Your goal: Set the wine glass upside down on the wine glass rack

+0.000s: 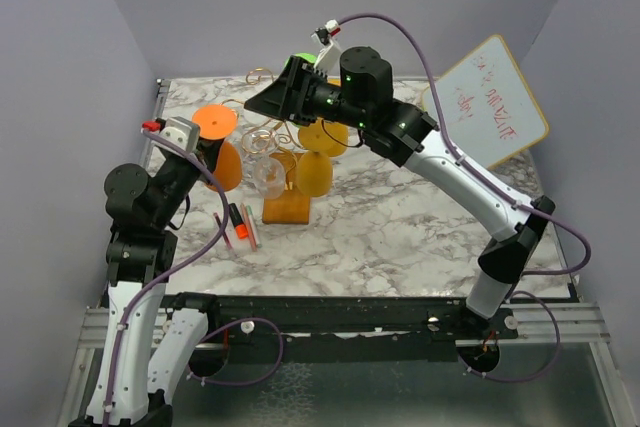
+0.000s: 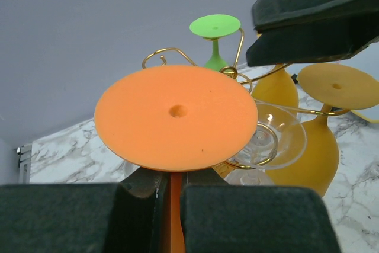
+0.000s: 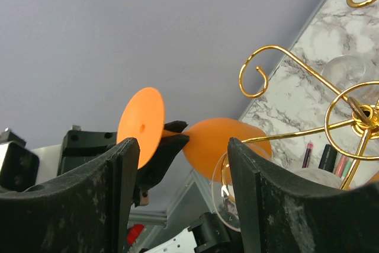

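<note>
An orange wine glass is held upside down, its round foot (image 1: 214,121) on top and its bowl (image 1: 227,167) below, just left of the wine glass rack. My left gripper (image 1: 209,145) is shut on its stem (image 2: 172,205), under the foot (image 2: 176,117). The rack is gold curled wire (image 2: 167,50) on an orange-brown wooden base (image 1: 286,209). My right gripper (image 1: 262,102) is open and empty above the rack's left side. In the right wrist view the orange glass (image 3: 222,137) shows between its fingers (image 3: 103,199), beyond them, with the rack's hub (image 3: 362,112) to the right.
The rack holds two yellow glasses (image 1: 314,175), a green one (image 1: 304,57) and a clear one (image 1: 267,175), all upside down. Markers (image 1: 240,222) lie left of the base. A whiteboard (image 1: 488,102) leans at the back right. Grey walls enclose the marble table (image 1: 400,217).
</note>
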